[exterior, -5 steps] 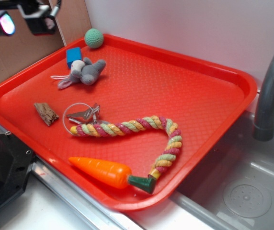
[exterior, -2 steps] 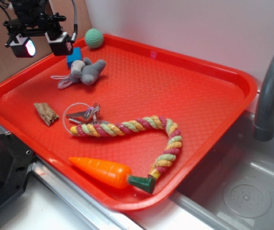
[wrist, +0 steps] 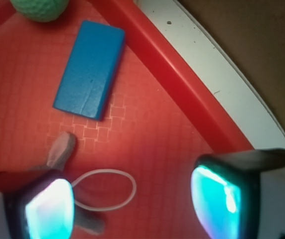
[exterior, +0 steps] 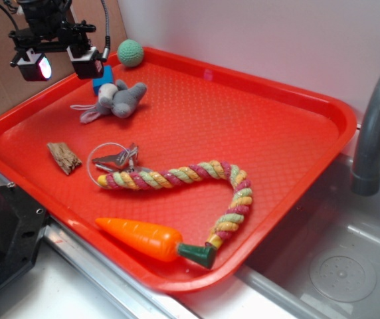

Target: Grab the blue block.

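- Red tray (exterior: 289,126) sits on a counter beside a steel sink (exterior: 336,259), with a grey faucet (exterior: 376,126) at the right and a pale wall behind; brown cardboard (exterior: 4,86) stands at the back left.
- Blue block (exterior: 101,78) lies in the tray's far left corner, near the raised rim. In the wrist view the blue block (wrist: 89,68) lies flat with bare tray floor on its sides.
- Green knitted ball (exterior: 130,52) sits just past the block, close to the corner rim; the wrist view shows the ball (wrist: 39,8) near the block's far end, contact unclear.
- Grey and white plush animal (exterior: 113,99) lies right beside the block on its near side; touching or not cannot be told. Its white cord loop (wrist: 105,189) shows in the wrist view.
- Gripper (exterior: 60,61) hangs above the tray's left rim, just left of the block, jaws spread wide and holding nothing.
- In the wrist view the two fingertips (wrist: 222,196) glow cyan, and the tray rim (wrist: 172,79) runs diagonally down to the right one, with block up and left of the gap.
- Tray also holds a brown bark piece (exterior: 64,157), a metal clip with ring (exterior: 113,159), a braided rope toy (exterior: 190,179) and an orange carrot toy (exterior: 147,239), all well apart from the block.
- Middle and right of the tray floor are open.
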Available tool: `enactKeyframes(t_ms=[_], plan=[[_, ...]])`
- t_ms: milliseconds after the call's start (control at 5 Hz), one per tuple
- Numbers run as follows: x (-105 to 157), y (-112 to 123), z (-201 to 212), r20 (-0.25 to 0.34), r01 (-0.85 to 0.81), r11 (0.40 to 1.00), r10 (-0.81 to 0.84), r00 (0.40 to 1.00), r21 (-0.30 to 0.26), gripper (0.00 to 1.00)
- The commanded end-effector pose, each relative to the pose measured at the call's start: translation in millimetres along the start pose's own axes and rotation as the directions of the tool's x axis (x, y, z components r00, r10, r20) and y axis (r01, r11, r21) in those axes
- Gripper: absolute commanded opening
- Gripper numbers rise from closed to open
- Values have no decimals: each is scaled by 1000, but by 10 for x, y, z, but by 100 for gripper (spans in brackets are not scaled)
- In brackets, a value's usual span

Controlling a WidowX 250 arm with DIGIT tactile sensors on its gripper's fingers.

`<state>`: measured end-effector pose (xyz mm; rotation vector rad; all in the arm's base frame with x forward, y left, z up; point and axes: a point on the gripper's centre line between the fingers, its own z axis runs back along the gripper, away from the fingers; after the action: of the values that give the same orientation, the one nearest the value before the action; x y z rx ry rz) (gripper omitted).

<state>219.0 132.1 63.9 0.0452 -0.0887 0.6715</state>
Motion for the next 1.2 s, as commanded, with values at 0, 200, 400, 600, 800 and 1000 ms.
enactKeyframes(t_ms=[0,200,400,600,800,1000], plan=[[124,-117,9,151,-92,991,77,986,94,100],[243,-203,-80,182,-167,974,138,974,155,100],[349,-227,-173,162,-172,974,147,976,147,100],[446,-194,-210,156,-158,978,136,978,138,100],[520,-157,-236,141,-138,983,121,983,118,100],[525,-144,-261,132,-126,985,111,985,114,100]])
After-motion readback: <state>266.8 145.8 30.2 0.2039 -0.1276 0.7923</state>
